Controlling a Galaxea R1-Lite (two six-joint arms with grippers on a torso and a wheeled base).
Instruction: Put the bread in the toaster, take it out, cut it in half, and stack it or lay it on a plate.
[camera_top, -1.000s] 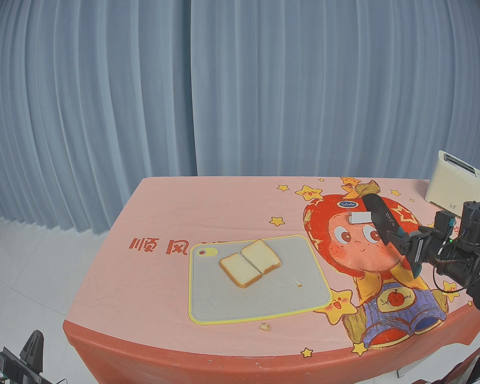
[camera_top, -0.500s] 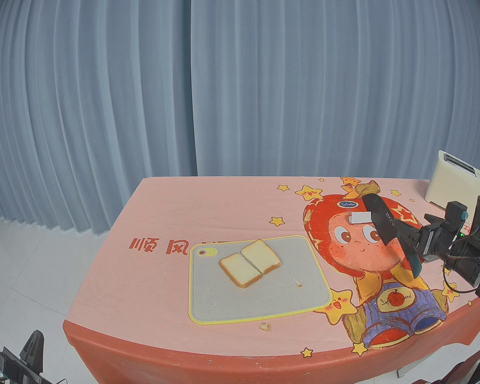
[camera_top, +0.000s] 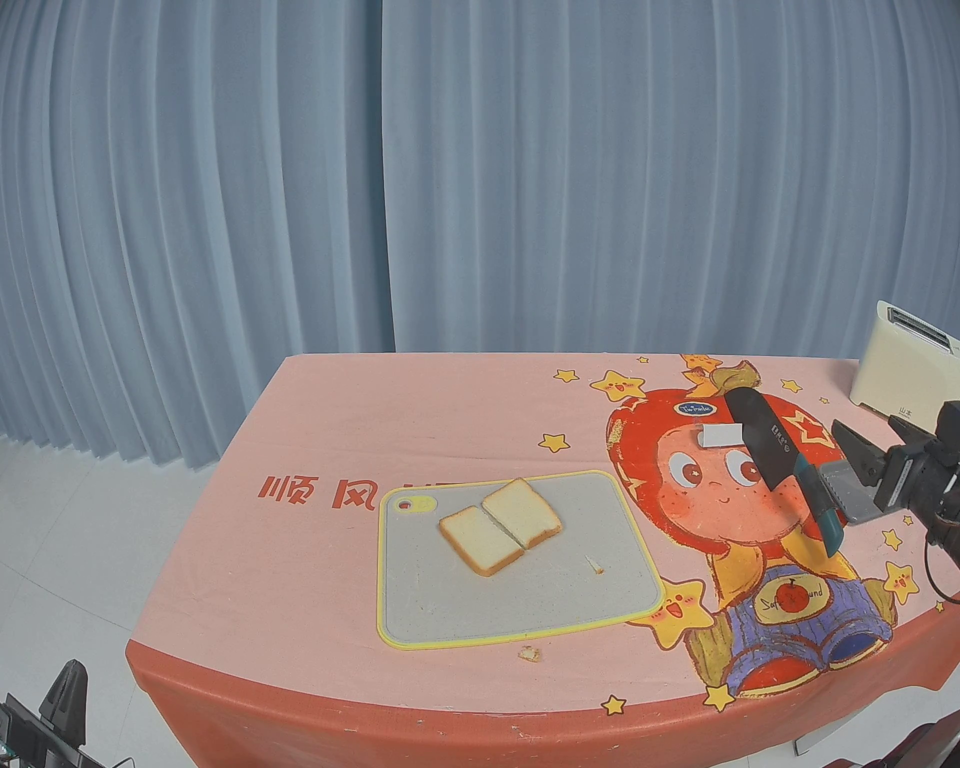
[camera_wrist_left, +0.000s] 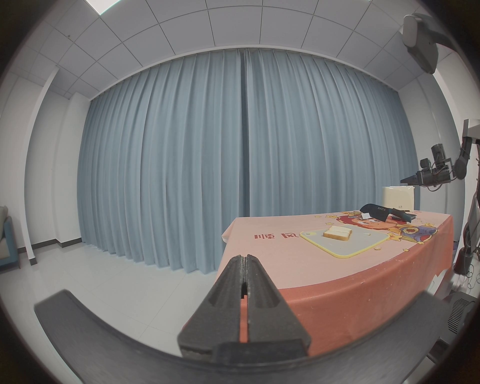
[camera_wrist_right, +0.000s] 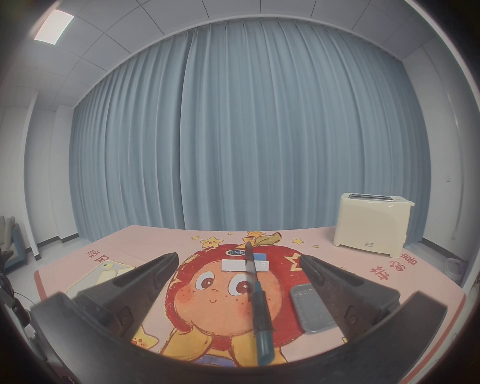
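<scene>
Bread (camera_top: 500, 525): 2 halves (tan crusts) adjacent on board (camera_top: 450, 600).

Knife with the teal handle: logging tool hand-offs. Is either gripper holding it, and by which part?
Nothing is held. The dark-bladed, teal-handled knife lies on the pink-clothed table; the right gripper is open, the left gripper shut and empty.

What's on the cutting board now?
Two bread halves lie flat, side by side and edge to edge, not stacked, on the cutting board. A small crumb lies near them. The board surface under the halves is covered.
</scene>
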